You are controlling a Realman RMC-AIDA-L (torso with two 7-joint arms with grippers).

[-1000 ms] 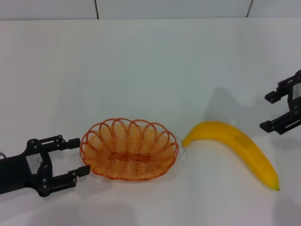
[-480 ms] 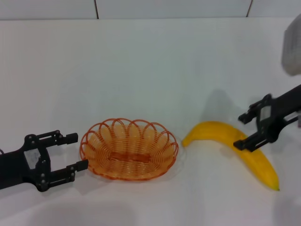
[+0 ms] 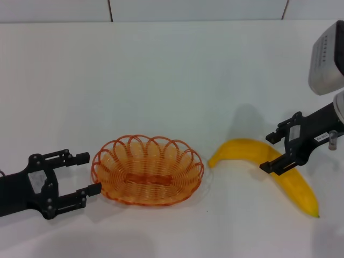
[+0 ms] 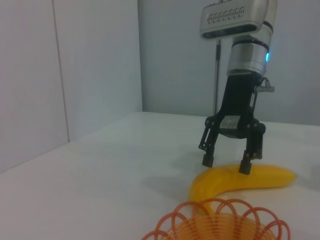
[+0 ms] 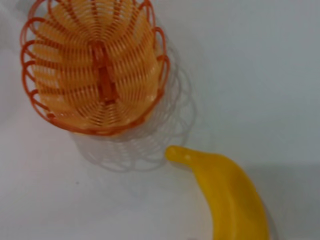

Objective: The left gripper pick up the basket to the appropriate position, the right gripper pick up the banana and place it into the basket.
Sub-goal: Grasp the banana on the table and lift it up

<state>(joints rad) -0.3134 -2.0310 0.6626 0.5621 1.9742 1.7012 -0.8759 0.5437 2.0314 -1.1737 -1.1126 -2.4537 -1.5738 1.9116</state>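
Observation:
The orange wire basket (image 3: pixel 148 170) stands on the white table, left of centre. My left gripper (image 3: pixel 89 173) is open just left of the basket's rim, level with it and not holding it. The yellow banana (image 3: pixel 241 150) lies to the right of the basket, dark tip toward the front right. My right gripper (image 3: pixel 267 153) is open and hangs over the banana's middle, one finger on each side. The left wrist view shows the right gripper (image 4: pixel 226 166) with its fingertips at the banana (image 4: pixel 235 181), behind the basket rim (image 4: pixel 220 222). The right wrist view shows the basket (image 5: pixel 97 65) and the banana (image 5: pixel 230 195).
The white table (image 3: pixel 172 80) runs back to a pale wall. The right arm's grey-white upper link (image 3: pixel 327 56) hangs at the far right. Nothing else stands on the table.
My right gripper has come in from the right edge and down over the banana's middle. My left gripper shifted slightly, then held still. Basket and banana have not moved.

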